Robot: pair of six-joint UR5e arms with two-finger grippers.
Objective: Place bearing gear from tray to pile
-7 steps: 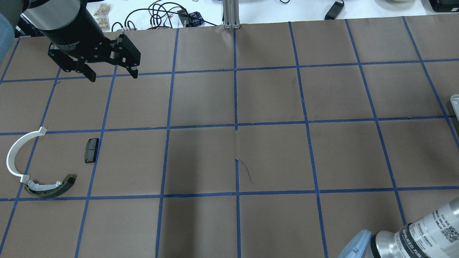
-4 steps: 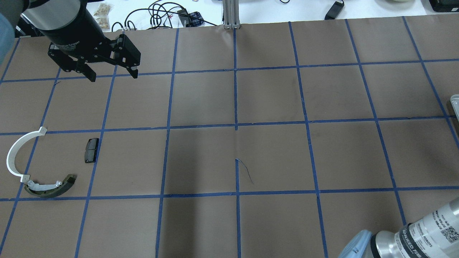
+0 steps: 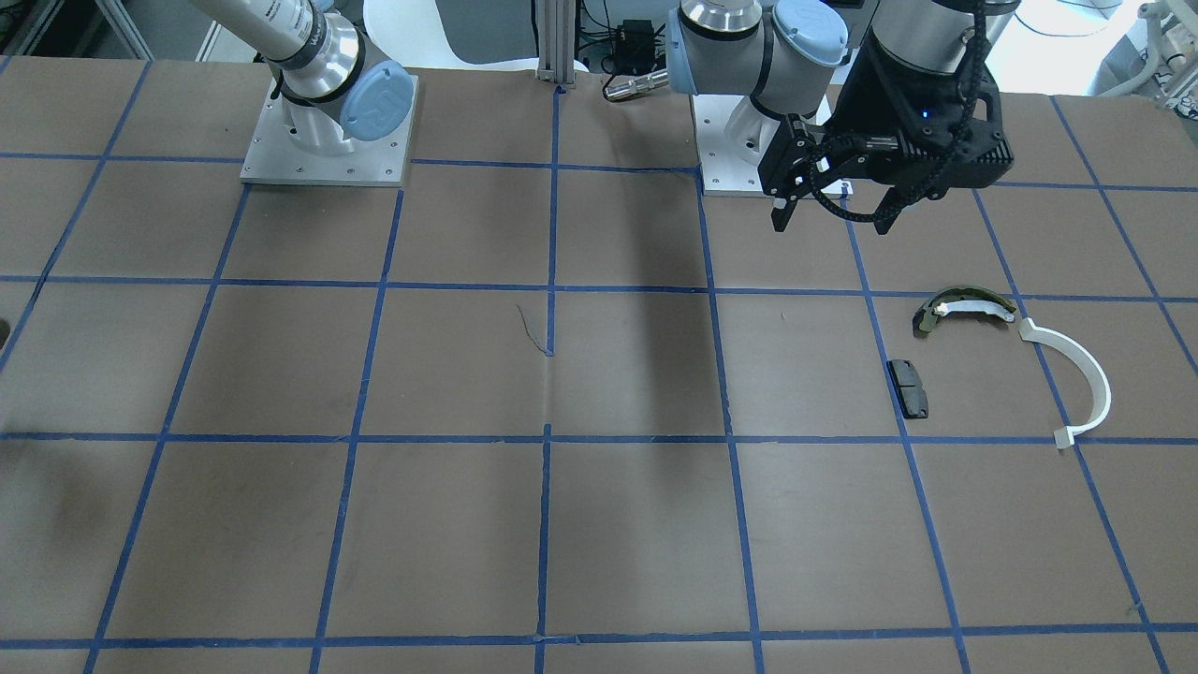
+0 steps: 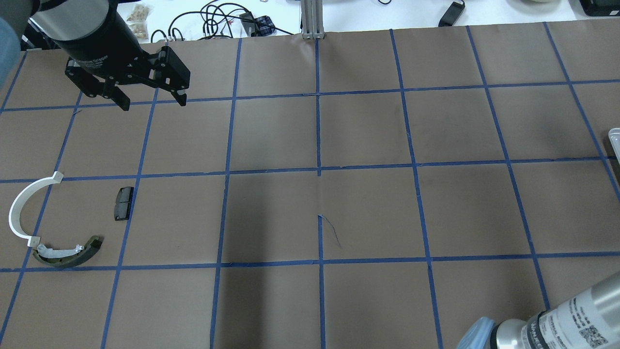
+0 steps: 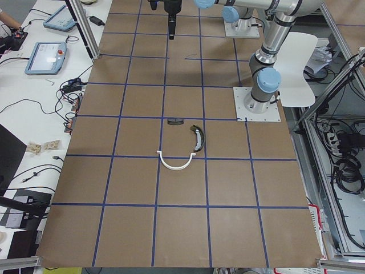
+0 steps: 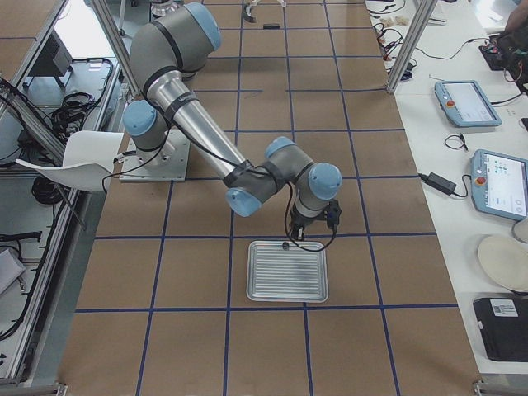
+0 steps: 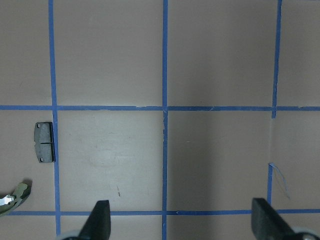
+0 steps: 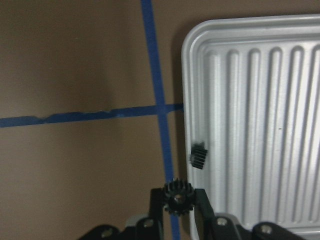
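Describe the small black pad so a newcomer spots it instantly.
On the brown gridded table, find three loose parts on the robot's left side. The black pad lies against a blue tape line; unlike the curved white arc and olive shoe, it is flat and rectangular.

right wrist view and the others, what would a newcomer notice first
The small black gear pinched in the right gripper by the rim of the silver tray, with a second gear lying on that tray. At the table's other end, the white arc, olive shoe and black pad lie grouped, the open left gripper nearby.
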